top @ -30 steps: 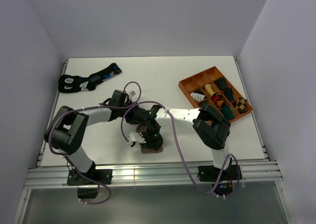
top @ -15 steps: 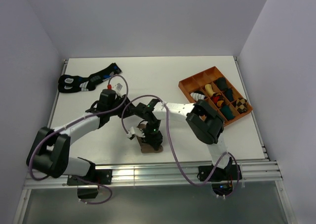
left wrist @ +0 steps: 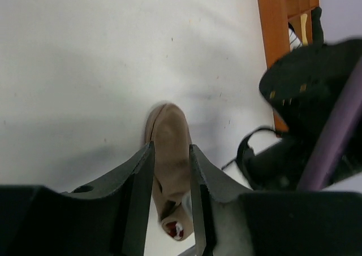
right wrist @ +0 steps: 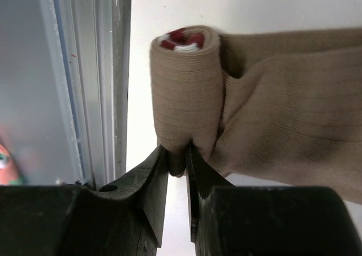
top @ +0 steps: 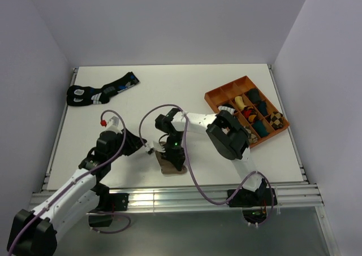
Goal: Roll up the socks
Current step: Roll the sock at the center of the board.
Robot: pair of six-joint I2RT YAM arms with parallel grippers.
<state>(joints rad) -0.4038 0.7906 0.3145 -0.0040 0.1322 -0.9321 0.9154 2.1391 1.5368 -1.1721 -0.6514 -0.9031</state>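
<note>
- The left arm has swung back toward its base. The left gripper [left wrist: 169, 150] is half spread over the flat end of the tan sock [right wrist: 186, 92]; it is not touching it.
- The right gripper [right wrist: 176, 151] is unmoved, pinching the roll by the near edge of the table [top: 169, 92].
- Judgement: rolling is under way but unfinished.

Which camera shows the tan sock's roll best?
Right wrist: the roll fills the frame, red-and-white cuff at its core, right gripper pinching its edge. Left wrist shows the sock lengthwise, blurred; the top view shows just a brown patch under the right arm.
</note>
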